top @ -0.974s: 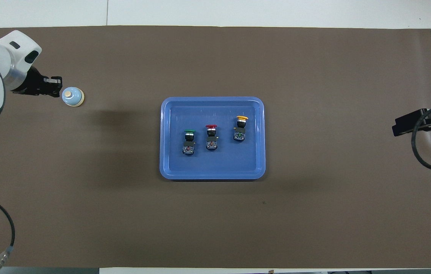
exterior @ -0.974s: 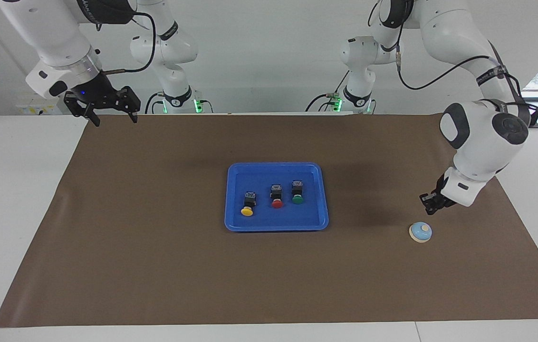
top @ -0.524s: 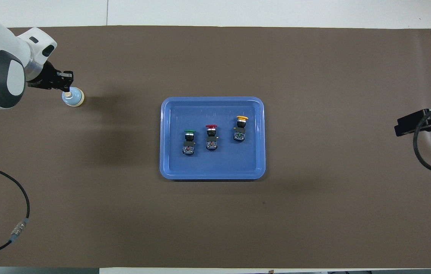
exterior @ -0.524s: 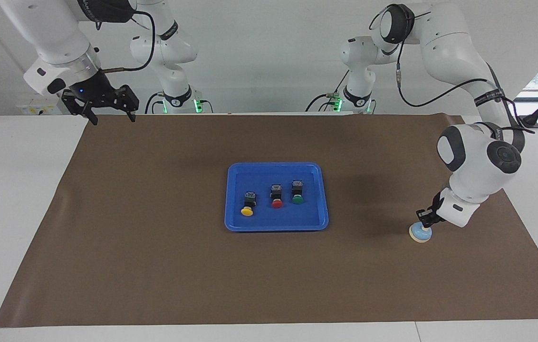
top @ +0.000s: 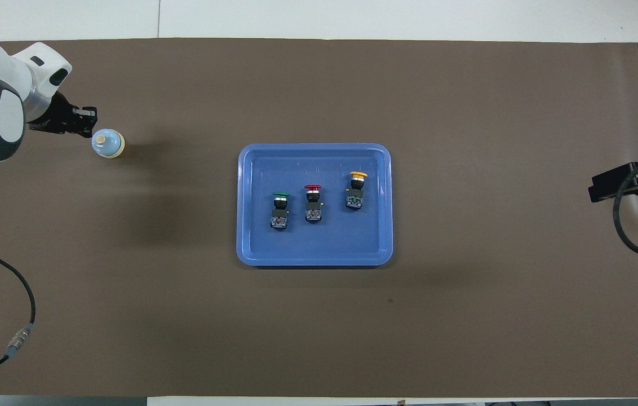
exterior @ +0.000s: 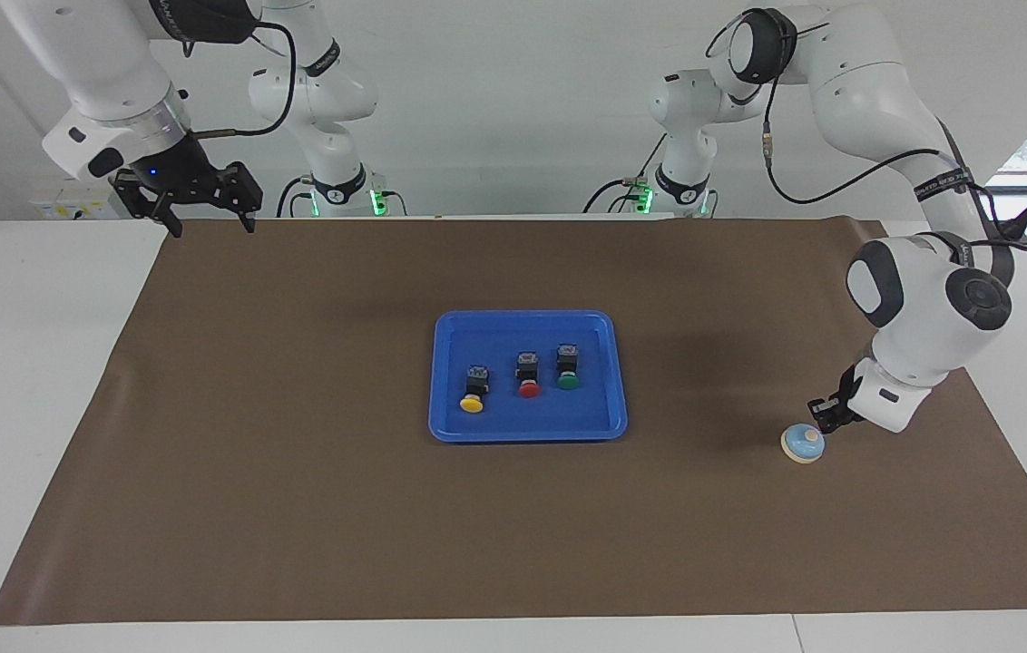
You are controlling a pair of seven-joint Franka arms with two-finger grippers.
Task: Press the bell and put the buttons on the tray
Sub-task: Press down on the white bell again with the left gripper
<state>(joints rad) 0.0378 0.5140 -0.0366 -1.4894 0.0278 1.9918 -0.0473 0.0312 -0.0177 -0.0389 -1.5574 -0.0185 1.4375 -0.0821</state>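
Two pincers: left (exterior: pixel 825 423) closed, right (exterior: pixel 205 218) open; brown mat (exterior: pixel 296 508), white table (exterior: pixel 24 363).

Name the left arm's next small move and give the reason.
Probably open the shut left claw: all three buttons already lie in the tray, and the claw sits just beside the bell's knob.

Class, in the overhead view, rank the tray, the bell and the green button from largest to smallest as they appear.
1. tray, by far the largest.
2. bell and green button: too close in apparent size to rank; the bell is round, the button long and narrow.
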